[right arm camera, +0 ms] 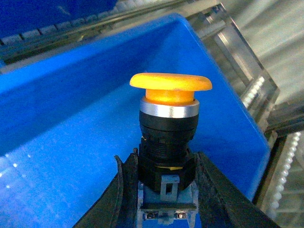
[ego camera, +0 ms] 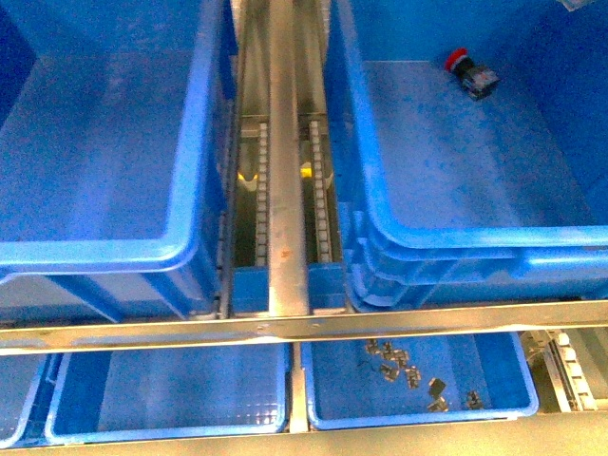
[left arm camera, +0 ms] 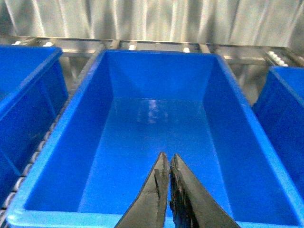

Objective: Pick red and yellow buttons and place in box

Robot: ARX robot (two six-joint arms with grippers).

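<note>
Pinching the yellow button (right arm camera: 167, 142), the right hand (right arm camera: 166, 199) is absent from the front view; left hand (left arm camera: 168, 190) pressed together.

rack: metal roller rails (ego camera: 285, 190) run near-to-far down the middle | near: steel crossbar (ego camera: 304, 328) spans left to right | far: corrugated metal wall (left arm camera: 152, 21) | light: bright, bluish

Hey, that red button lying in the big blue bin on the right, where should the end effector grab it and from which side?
The red button lies tipped on its side near the far wall of the box, red cap toward the left, dark switch body toward the right. Probably best to come straight down and close across the boxy body: its flat sides suit the jaws, while the rounded cap may slip.
</note>
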